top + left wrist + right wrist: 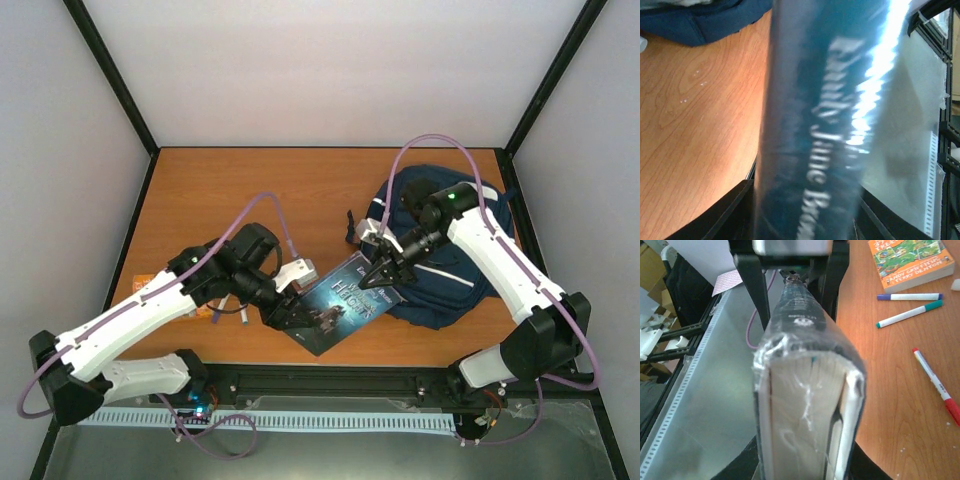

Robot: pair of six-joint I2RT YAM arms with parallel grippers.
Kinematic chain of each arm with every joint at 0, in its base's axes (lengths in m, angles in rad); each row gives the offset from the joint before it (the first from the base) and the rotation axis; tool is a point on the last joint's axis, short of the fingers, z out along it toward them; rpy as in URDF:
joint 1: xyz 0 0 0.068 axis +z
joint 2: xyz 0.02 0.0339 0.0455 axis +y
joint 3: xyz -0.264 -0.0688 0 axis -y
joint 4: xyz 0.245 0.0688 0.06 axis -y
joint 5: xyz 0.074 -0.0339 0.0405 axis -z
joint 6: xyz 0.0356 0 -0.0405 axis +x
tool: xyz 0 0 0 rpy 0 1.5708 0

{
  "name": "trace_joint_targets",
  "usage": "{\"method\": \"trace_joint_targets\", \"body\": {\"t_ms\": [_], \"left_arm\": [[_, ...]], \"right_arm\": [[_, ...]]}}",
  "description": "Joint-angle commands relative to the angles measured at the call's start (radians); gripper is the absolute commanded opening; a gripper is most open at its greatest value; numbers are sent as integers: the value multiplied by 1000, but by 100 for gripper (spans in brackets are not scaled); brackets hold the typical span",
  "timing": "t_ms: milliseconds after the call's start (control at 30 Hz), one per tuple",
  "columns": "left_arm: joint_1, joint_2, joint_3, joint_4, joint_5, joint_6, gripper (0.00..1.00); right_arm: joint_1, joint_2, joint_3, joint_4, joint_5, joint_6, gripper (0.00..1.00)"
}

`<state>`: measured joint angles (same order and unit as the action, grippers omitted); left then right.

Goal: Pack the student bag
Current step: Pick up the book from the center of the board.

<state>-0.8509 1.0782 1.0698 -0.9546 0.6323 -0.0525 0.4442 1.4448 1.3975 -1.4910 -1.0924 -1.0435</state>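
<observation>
The navy student bag lies at the right of the table, under my right arm; its edge shows in the left wrist view. A dark blue plastic-wrapped book hangs just left of the bag, above the table, held at both ends. My left gripper is shut on its near-left end, the spine filling its view. My right gripper is shut on the far-right end, where the page edges show. Across the book the left gripper faces it.
An orange paperback lies on the table with a purple marker, a teal marker and a red marker. In the top view they sit by my left arm. The table's front rail is close below the book.
</observation>
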Motion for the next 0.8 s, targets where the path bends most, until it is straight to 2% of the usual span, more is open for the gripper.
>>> {"method": "trace_joint_targets", "body": {"t_ms": [0,100,300,333,367,467,600,767], "left_arm": [[-4,49,22,-24,-3,6,48],[-4,47,22,-23,0,7,39],[-3,4,22,-4,-5,-9,12],[-4,-3,23,6,-2,-16,8],[-4,-11,24,17,-1,-26,6],[-4,-26,32,55,-18,-62,1],[-4,-28,45,87,-116,-153,1],[-2,-25,16,163,-231,-307,1]], "right_arm": [[-38,-40,63,-12,-135,-11,3],[-68,-47,75,-12,-135,-10,3],[-73,-32,34,-9,-127,-27,5],[-73,-29,23,-1,-121,-19,13],[-74,-28,13,21,-109,1,28],[-86,-63,-40,135,-34,106,48],[-126,-169,-151,301,140,232,59],[-165,-265,-284,376,426,263,63]]}}
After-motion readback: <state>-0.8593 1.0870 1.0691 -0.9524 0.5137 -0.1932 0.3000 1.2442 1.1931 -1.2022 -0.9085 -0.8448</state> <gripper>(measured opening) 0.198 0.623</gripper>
